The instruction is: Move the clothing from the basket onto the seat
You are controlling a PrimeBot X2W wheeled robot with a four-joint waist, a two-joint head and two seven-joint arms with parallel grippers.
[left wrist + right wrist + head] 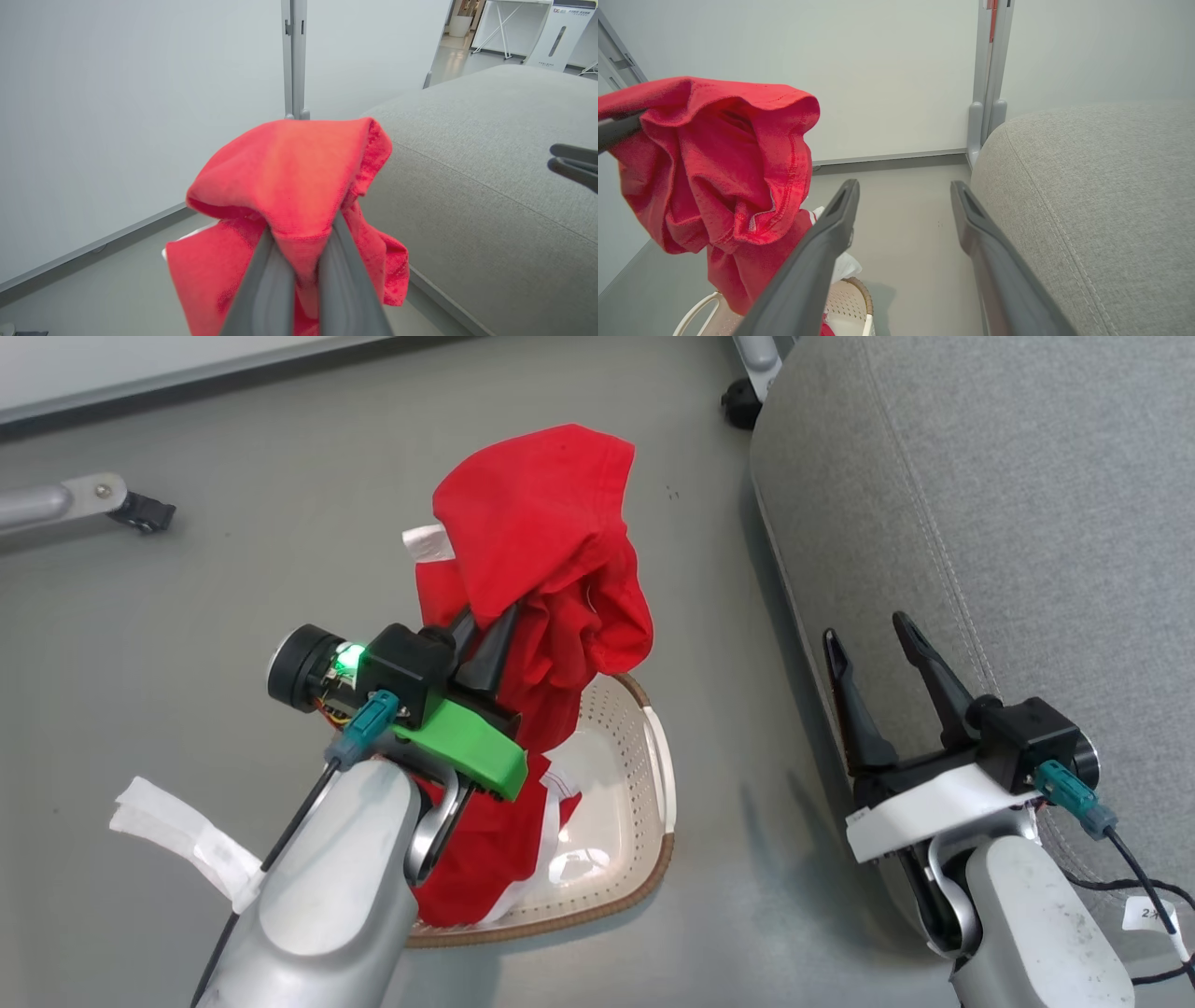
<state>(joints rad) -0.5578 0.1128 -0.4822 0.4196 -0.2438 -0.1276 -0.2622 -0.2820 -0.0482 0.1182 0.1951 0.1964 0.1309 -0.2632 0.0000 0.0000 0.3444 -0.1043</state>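
Seat point(980, 476) seen right of basket. Clothing point(541, 551) held raised above basket, pinched between closed fingers of left gripper point(487, 625); lower folds trailed into basket. Basket point(644, 775) set on floor, near seat. Right gripper point(866, 627) poised right of basket, by seat edge, fingers spread wide, empty.

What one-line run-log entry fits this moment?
left end effector: shut on clothing, hanging into basket | right end effector: open, empty, beside seat | phase: transfer to seat pending
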